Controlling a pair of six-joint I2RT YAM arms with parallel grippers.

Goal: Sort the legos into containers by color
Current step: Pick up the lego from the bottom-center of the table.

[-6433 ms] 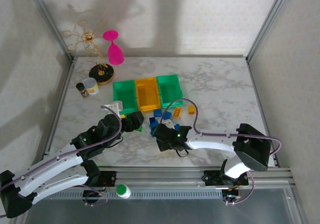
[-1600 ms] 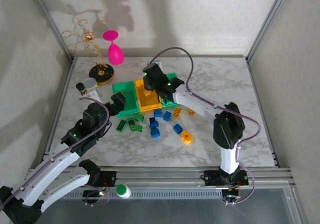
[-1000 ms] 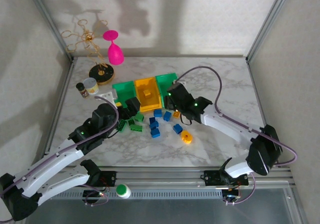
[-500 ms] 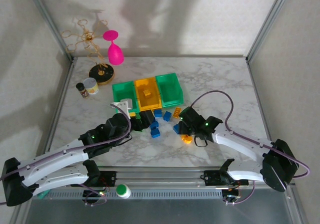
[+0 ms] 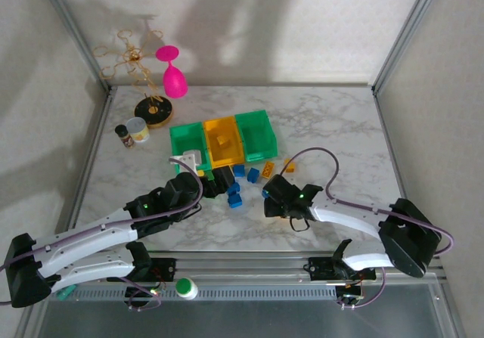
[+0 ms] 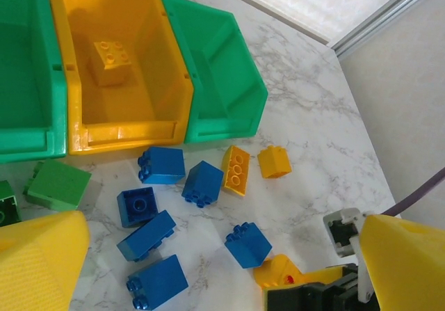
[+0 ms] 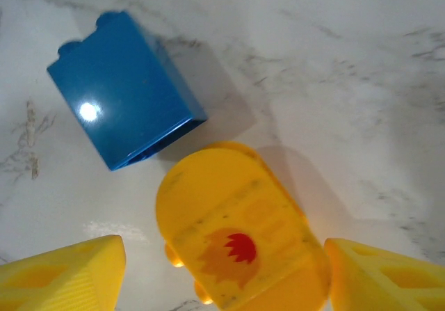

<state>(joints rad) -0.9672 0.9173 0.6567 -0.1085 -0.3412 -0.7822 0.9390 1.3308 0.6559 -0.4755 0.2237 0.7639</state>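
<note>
My right gripper (image 7: pixel 222 276) is open and straddles a round yellow lego (image 7: pixel 236 245) with a red flame mark, which lies on the marble next to a blue brick (image 7: pixel 125 120). Its right finger (image 7: pixel 386 276) sits close to the piece, while the left finger (image 7: pixel 62 273) stands apart. My left gripper (image 6: pixel 222 269) is open above several blue legos (image 6: pixel 147 234). Two yellow bricks (image 6: pixel 236 170) and a green brick (image 6: pixel 57 184) lie near them. The yellow container (image 6: pixel 118 109) holds one yellow brick (image 6: pixel 111 55). It stands between two green containers (image 5: pixel 187 137) (image 5: pixel 255 134).
A small lidded jar (image 5: pixel 137 131), a pink goblet (image 5: pixel 173 72) and a gold wire stand (image 5: pixel 140 66) are at the back left. The right gripper (image 5: pixel 272 202) and left gripper (image 5: pixel 219 179) are close together over the brick pile. Bare marble (image 5: pixel 340 141) lies to the right.
The right arm came back from over the yellow container, where a yellow brick now lies, and lowered over the round yellow piece with its jaws widening. The left gripper moved right, toward the blue bricks.
</note>
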